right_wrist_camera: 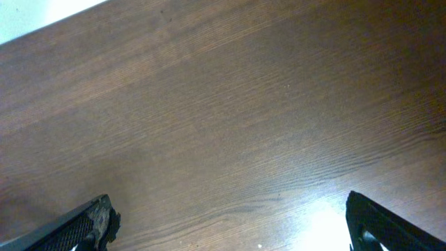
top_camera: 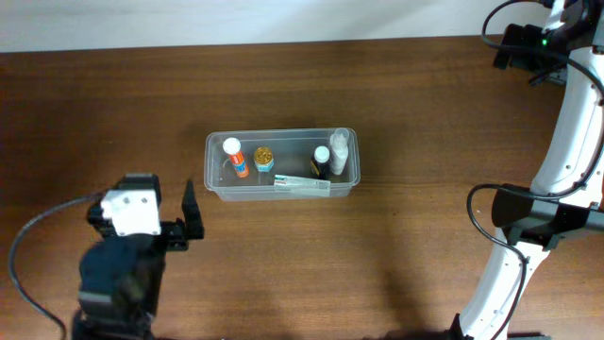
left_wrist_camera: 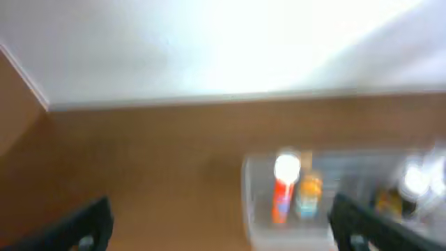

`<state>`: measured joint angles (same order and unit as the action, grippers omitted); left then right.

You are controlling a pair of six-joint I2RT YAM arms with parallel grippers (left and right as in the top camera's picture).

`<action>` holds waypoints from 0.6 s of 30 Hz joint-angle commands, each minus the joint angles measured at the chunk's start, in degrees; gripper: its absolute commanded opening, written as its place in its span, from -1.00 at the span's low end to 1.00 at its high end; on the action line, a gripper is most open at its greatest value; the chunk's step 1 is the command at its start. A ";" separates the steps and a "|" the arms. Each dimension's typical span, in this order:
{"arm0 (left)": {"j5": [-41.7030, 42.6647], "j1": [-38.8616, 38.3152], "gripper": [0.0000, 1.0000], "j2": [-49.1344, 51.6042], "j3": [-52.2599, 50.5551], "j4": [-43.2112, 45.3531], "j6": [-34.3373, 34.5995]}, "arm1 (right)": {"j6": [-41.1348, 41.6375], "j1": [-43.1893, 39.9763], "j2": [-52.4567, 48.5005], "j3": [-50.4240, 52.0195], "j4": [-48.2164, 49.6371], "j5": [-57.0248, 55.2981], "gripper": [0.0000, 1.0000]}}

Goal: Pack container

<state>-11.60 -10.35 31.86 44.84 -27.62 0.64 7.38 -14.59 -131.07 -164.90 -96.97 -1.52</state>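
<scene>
Clear container (top_camera: 283,134), dk-brown wood-grain table (top_camera: 425,104), orange bottle (top_camera: 241,167) w/ white cap, black bottle (top_camera: 322,168) w/ white cap.

Left arm (top_camera: 118,274), lower left, is mostly black with a boxy white block (top_camera: 132,210) on top and a black cable (top_camera: 38,221) looping off it. Left gripper (left_wrist_camera: 223,226) has chunky black fingers (left_wrist_camera: 80,226). Right arm (top_camera: 574,132), right edge: smooth white tubes, black joints (top_camera: 528,212), tiny green light (top_camera: 545,40) up top.

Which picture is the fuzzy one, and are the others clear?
Left wrist view: blurred all over, so the container and the bottles inside look smeared, and the wall above glares white. Right wrist view: sharp wood grain on the table, with a bright glare patch low down. Overhead view: crisp and evenly lit.
</scene>
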 commanded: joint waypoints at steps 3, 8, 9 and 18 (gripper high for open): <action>4.76 2.08 0.99 -12.70 -17.84 13.66 -0.42 | 0.20 -0.07 1.38 -0.90 -0.35 -0.50 0.97; 8.44 4.63 0.99 -23.23 -28.06 15.63 -0.39 | 0.22 -0.07 1.38 -0.90 -0.35 -0.50 0.97; 9.03 5.07 0.99 -24.98 -29.59 15.61 -0.39 | 0.22 -0.07 1.38 -0.90 -0.35 -0.50 0.97; 9.18 6.62 0.99 -31.58 -38.49 16.94 -0.22 | 0.20 -0.07 1.38 -0.90 -0.35 -0.50 0.97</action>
<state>-3.38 -4.21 0.95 8.47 -11.25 0.67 7.31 -14.59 -131.07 -164.90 -96.97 -1.52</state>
